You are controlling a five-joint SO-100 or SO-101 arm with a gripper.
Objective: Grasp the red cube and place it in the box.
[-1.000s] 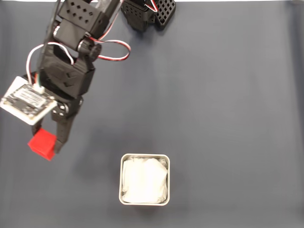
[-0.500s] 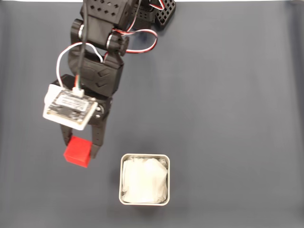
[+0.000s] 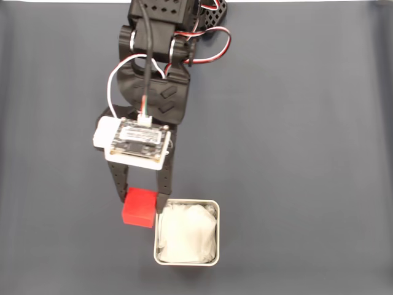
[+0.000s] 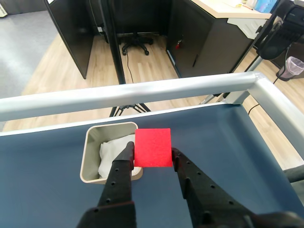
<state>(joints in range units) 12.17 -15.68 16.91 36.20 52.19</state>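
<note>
My gripper [image 3: 140,204] is shut on the red cube [image 3: 139,208], which hangs just left of the box [image 3: 186,261] in the fixed view, close to its upper left corner. The box has a pale metal rim and crumpled white paper inside. In the wrist view the red cube [image 4: 153,147] sits clamped between my two black fingers [image 4: 122,166], and the box [image 4: 90,159] lies just beyond it to the left, partly hidden behind the cube and one finger. The cube looks raised above the blue mat.
A dark blue mat [image 3: 295,153] covers the table. The arm's black base [image 3: 202,15] stands at the top edge of the fixed view. A metal rail [image 4: 142,92] borders the table's far side in the wrist view, with office floor beyond.
The arm has swung to the right with the red cube held in the gripper, from the far left of the mat to beside the box's upper left corner.
</note>
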